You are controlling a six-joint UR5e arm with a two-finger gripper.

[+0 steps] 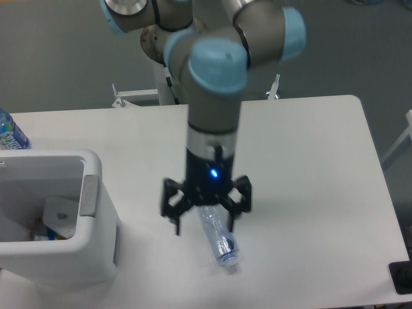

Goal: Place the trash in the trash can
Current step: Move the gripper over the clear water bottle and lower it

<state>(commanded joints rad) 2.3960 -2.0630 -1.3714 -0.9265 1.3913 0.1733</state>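
A crushed clear plastic bottle, the trash (219,239), lies on the white table (309,161), its whitish cap pointing toward the front edge. My gripper (205,226) hangs directly above its upper half, open, one finger on each side of the bottle; the arm hides the bottle's far end. I cannot tell whether the fingers touch it. The white trash can (51,222) stands at the left with a grey panel (89,196) on its right rim. A flat whitish plastic piece (59,215) lies inside it.
An upright blue-labelled bottle (9,132) stands at the far left behind the bin. The robot's white pedestal (168,84) rises behind the table's back edge. A dark object (402,278) sits at the table's front right corner.
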